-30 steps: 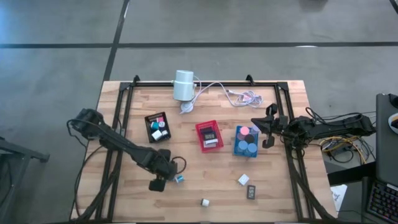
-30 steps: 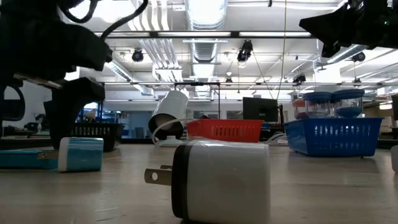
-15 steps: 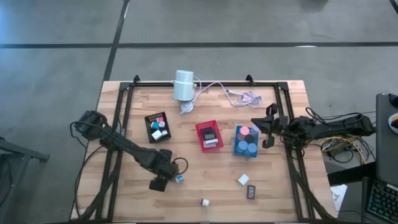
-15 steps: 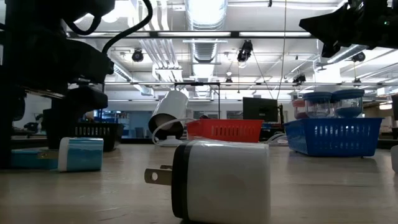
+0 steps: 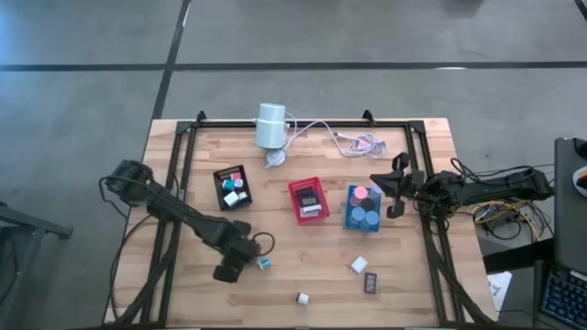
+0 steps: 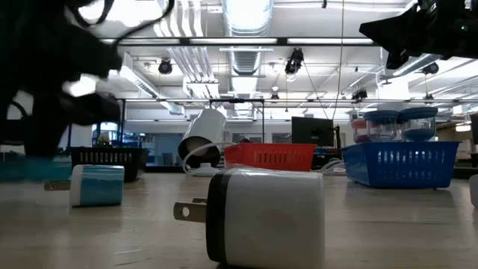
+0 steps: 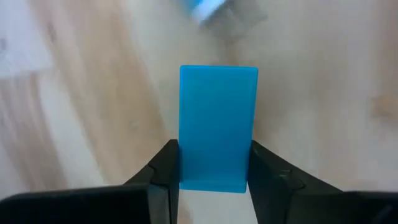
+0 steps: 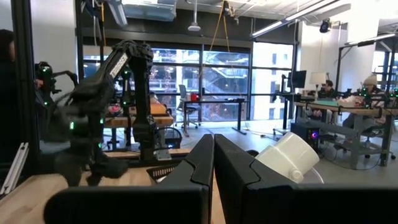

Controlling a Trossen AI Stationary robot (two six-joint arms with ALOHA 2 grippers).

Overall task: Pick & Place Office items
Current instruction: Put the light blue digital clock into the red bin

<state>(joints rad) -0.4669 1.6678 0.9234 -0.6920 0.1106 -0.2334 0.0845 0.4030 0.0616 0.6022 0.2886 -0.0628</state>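
In the left wrist view a flat blue block (image 7: 217, 124) stands between the fingers of my left gripper (image 7: 215, 163), which is shut on it. This gripper (image 5: 228, 270) is near the table's front left. In the low view the block (image 6: 19, 167) shows blurred, above the table top. A teal-and-white plug (image 5: 264, 263) lies flat on the wood just right of it. My right gripper (image 5: 395, 198) waits shut, beside the blue tray's (image 5: 363, 207) right side. My left gripper pinches the blue block's two long sides near its lower end (image 7: 214, 177) between its two fingers (image 7: 166, 167). The rest of the block sticks out past the fingertips. In the low view the block is clear of the table.
A black tray (image 5: 233, 187), a red tray (image 5: 308, 199) and the blue tray stand mid-table, each with small items in it. A white cylinder (image 5: 271, 126) with cables lies at the back. A white charger (image 5: 359, 265), a black piece (image 5: 371, 283) and a small white piece (image 5: 302, 298) lie near the front.
My left gripper has taken hold of the blue block and risen with it. The block lay on the table beside the teal-and-white plug and now hangs clear of the wood. The plug has stayed where it was.
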